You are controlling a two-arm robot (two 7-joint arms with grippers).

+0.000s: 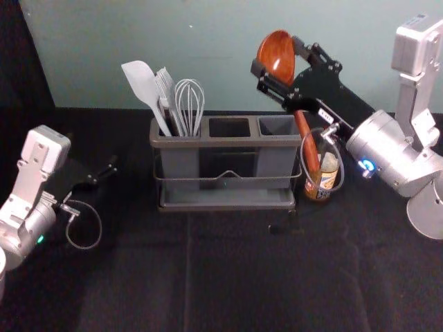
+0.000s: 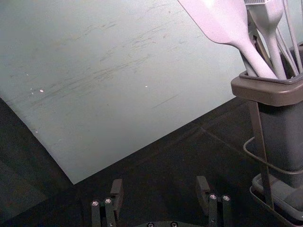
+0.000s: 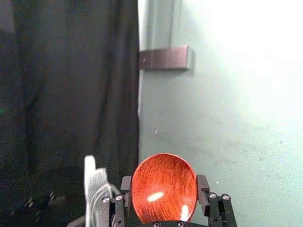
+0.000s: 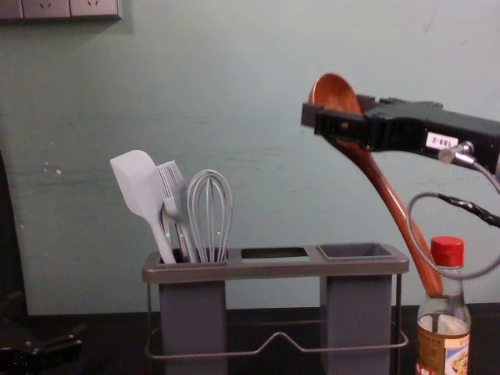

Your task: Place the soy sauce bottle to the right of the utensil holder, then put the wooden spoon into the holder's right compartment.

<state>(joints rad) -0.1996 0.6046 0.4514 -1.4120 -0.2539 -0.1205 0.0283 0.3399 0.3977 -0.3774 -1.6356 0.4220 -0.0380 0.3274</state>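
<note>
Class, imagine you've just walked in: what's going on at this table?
The robot's right gripper holds a wooden spoon by its bowl, raised near the utensil holder's right end, handle slanting down. The soy sauce bottle already stands right of the holder; the spoon isn't in its compartment yet. The left gripper waits open, left of the holder.

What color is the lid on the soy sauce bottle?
Red; the cap shows best in the chest view.

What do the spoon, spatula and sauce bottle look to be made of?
The spoon: wood, apparently lacquered; grain lines and bright highlights show in its bowl. The spatula: smooth, matte, an even pale grey; silicone or plastic, can't tell which. The sauce bottle: see-through around the neck, so probably glass, though clear plastic is possible.
</note>
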